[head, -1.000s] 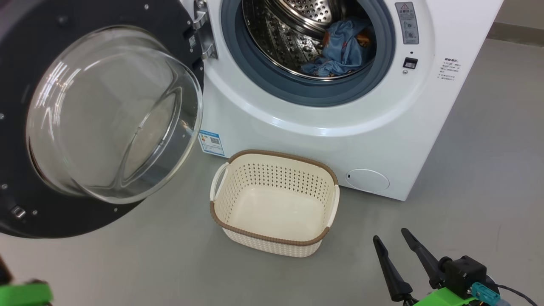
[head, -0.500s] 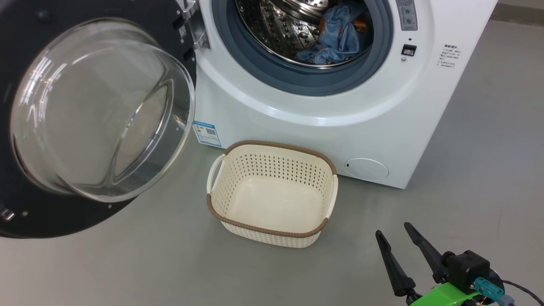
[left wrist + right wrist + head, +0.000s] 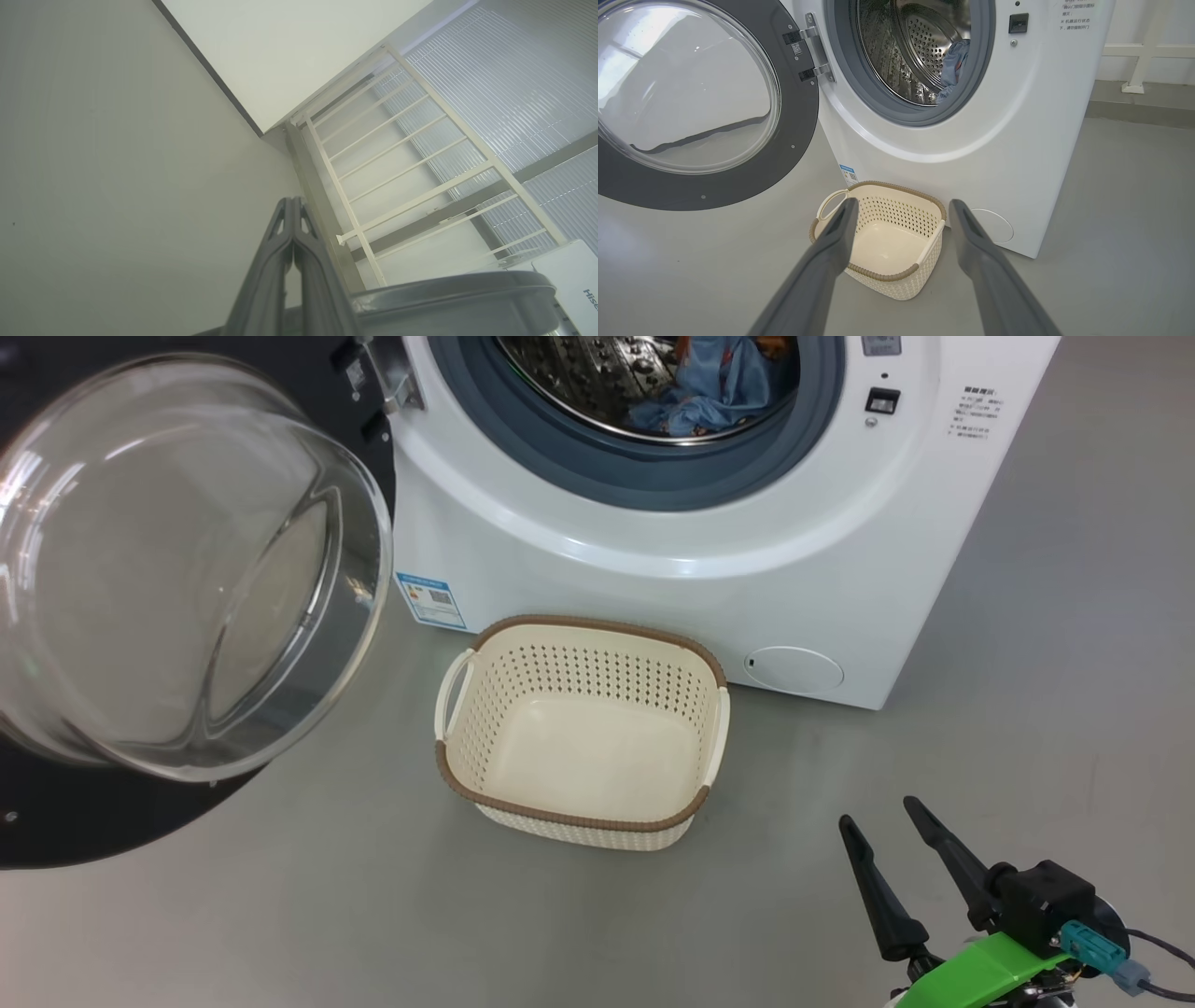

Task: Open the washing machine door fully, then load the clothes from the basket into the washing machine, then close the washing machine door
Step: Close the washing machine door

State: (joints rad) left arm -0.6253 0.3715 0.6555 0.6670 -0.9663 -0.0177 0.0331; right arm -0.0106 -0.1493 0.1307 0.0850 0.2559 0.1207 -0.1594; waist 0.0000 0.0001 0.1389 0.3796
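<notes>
Black right pincer, green mount, teal plug

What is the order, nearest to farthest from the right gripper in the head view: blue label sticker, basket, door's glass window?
1. basket, on the floor, left of the right gripper.
2. blue label sticker, low on the washing machine front, behind the basket's left corner.
3. glass window of the washing machine door, far left.

Glossy clear glass washing machine door, shiny perforated steel drum, matt perforated plastic basket, smooth matt grey floor.
</notes>
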